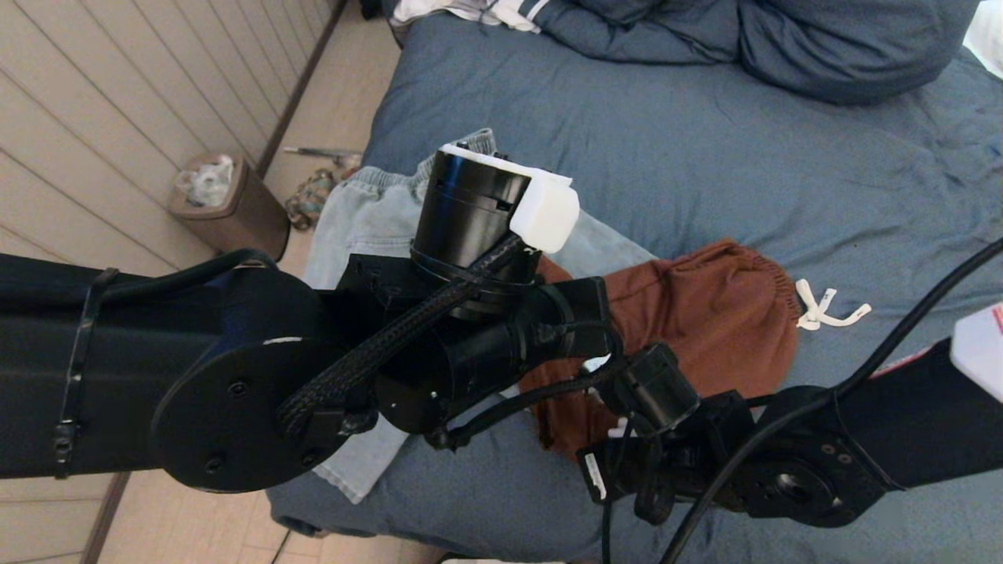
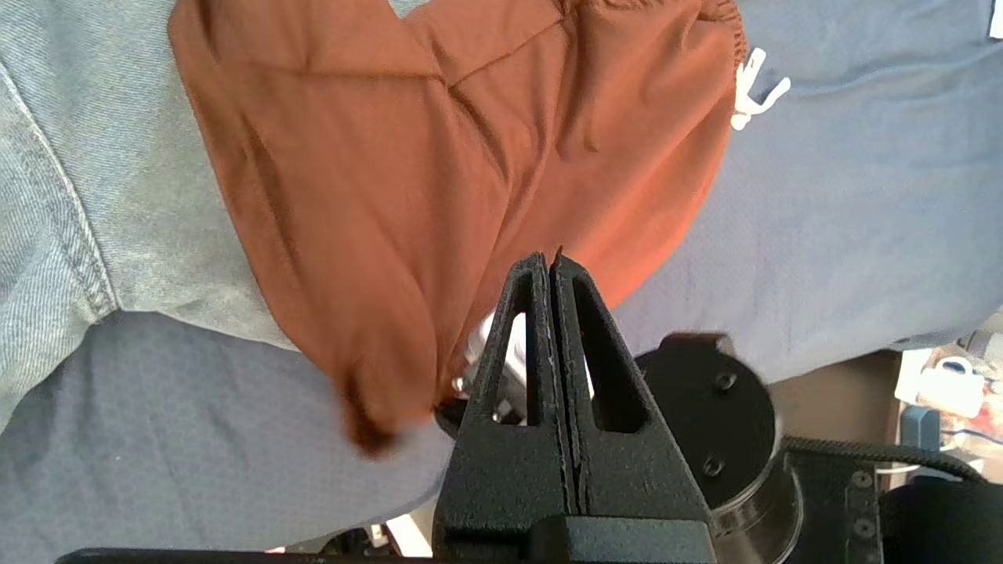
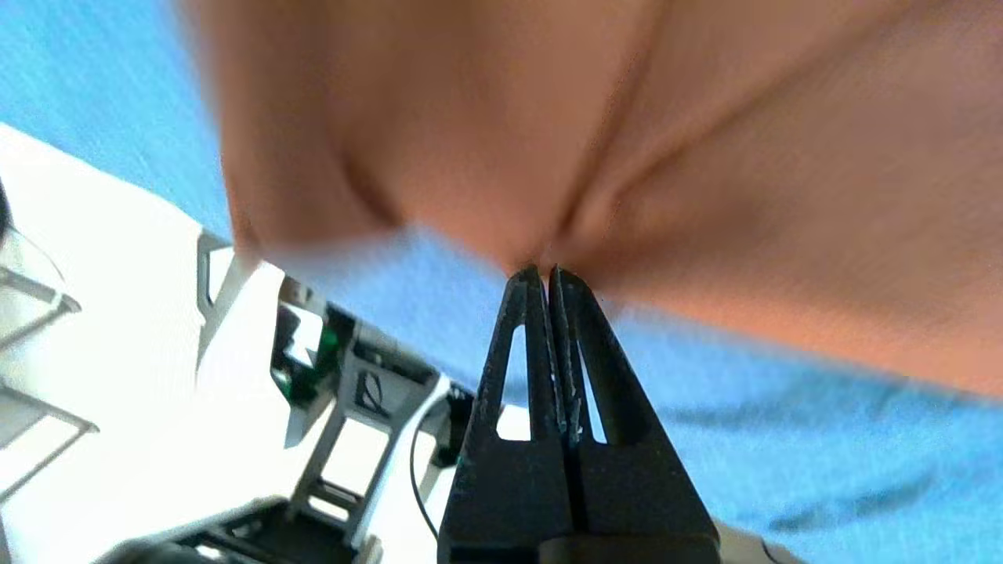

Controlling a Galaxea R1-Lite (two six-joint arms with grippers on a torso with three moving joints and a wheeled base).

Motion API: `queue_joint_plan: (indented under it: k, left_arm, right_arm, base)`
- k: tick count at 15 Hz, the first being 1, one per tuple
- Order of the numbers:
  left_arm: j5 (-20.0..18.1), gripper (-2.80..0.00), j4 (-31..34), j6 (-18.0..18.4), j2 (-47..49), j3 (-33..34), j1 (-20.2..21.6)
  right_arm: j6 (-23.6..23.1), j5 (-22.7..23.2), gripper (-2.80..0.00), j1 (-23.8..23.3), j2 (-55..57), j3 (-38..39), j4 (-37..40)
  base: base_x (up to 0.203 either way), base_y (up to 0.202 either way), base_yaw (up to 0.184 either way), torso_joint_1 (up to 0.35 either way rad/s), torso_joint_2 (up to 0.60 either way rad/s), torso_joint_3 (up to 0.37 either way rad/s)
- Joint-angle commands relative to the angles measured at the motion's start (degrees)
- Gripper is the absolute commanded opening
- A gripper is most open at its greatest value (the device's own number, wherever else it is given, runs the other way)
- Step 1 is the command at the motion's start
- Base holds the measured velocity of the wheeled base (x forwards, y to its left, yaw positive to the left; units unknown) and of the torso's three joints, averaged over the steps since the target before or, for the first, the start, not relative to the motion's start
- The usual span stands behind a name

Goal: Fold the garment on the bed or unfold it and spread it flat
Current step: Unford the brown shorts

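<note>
The garment (image 1: 705, 313), rust-brown shorts with a white drawstring (image 1: 823, 309), lies bunched near the front edge of the bed (image 1: 705, 141). In the left wrist view my left gripper (image 2: 550, 262) is shut at the hem of the garment (image 2: 392, 157), with nothing pinched between its tips. My right gripper (image 3: 546, 274) is shut on the garment (image 3: 548, 117), and folds run together at its tips. One corner of the cloth hangs lifted and blurred. In the head view both arms cross over the garment and hide the fingers.
A light denim garment (image 1: 360, 227) lies partly under the brown one at the bed's left edge. Blue pillows (image 1: 823, 47) and white clothes sit at the head of the bed. A brown bin (image 1: 227, 204) and small clutter stand on the floor to the left.
</note>
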Motion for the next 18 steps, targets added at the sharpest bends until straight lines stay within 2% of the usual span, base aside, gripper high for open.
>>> queue_joint_plan:
  k: [1,3,5,8,11,12,14,18]
  left_arm:
    - [0.2,-2.8,-0.07,-0.22,0.01,0.0,-0.02]
    - [0.2,-2.8,0.01,-0.14,-0.42,0.0,0.06]
    - [0.2,-2.8,0.19,-0.14,-0.63,0.0,0.06]
    - [0.2,-2.8,0.28,-0.05,-0.62,-0.09,0.12]
    - [0.2,-2.8,0.45,0.04,0.56,-0.26,1.34]
    - [0.2,-2.8,0.45,0.04,1.4,-0.56,1.74]
    - [0.17,-2.8,0.41,0.05,2.5,-1.18,2.89]
    - [0.01,-2.8,0.08,0.06,3.92,-1.73,4.88]
  right_arm:
    - [0.01,-0.06,-2.8,-0.26,-1.24,0.54,0.03]
    - [-0.05,-0.12,-2.8,-1.7,-4.76,0.53,0.05]
    - [-0.4,-0.14,-2.8,-6.88,-9.66,0.11,0.05]
    - [-2.75,-0.08,-2.8,-18.72,-14.55,-0.87,0.05]
    - [-4.66,1.06,-2.8,-32.61,-15.2,-4.3,-0.06]
    - [-4.9,2.73,0.0,-35.9,-13.77,-6.77,-0.1]
    - [-4.88,5.4,0.0,-38.96,-8.84,-14.44,-0.13]
    - [-4.69,6.03,0.0,-41.33,3.56,-29.66,0.06]
  base:
    - [0.0,0.0,0.0,0.0,0.0,0.0]
    - [0.0,0.0,0.0,0.0,0.0,0.0]
    - [0.0,0.0,0.0,0.0,0.0,0.0]
    - [0.0,0.0,0.0,0.0,0.0,0.0]
    - [0.0,0.0,0.0,0.0,0.0,0.0]
    - [0.0,0.0,0.0,0.0,0.0,0.0]
    - [0.0,0.0,0.0,0.0,0.0,0.0]
    - [0.0,0.0,0.0,0.0,0.0,0.0]
